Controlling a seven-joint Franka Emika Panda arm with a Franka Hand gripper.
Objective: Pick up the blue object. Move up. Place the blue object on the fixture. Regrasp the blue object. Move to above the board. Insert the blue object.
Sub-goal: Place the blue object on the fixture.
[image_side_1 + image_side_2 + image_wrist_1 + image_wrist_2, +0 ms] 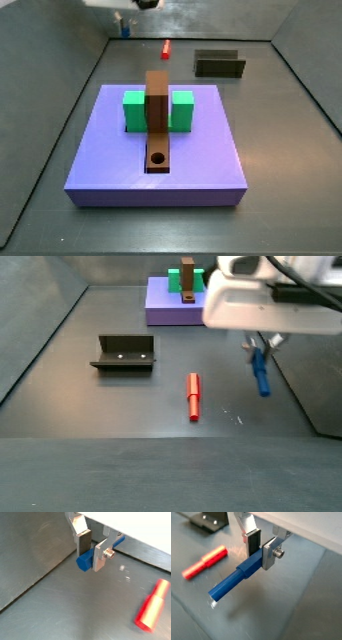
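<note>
The hand (pixel 260 546) grips the blue object (pixel 236 577) by one end between its fingers (pixel 100 556), so the peg hangs clear of the grey floor, near the red peg (pixel 194 395) lying below. Holding it by the end leaves most of its length free, likely so it can be set onto the fixture (pixel 123 352), which stands well apart, for a regrasp. The board (pixel 156 150) waits farther off.

The grey floor (pixel 80 406) bears the fixture (pixel 124 353), red peg (pixel 194 396) and board (pixel 154 150), pincer (pixel 257 346) above.
</note>
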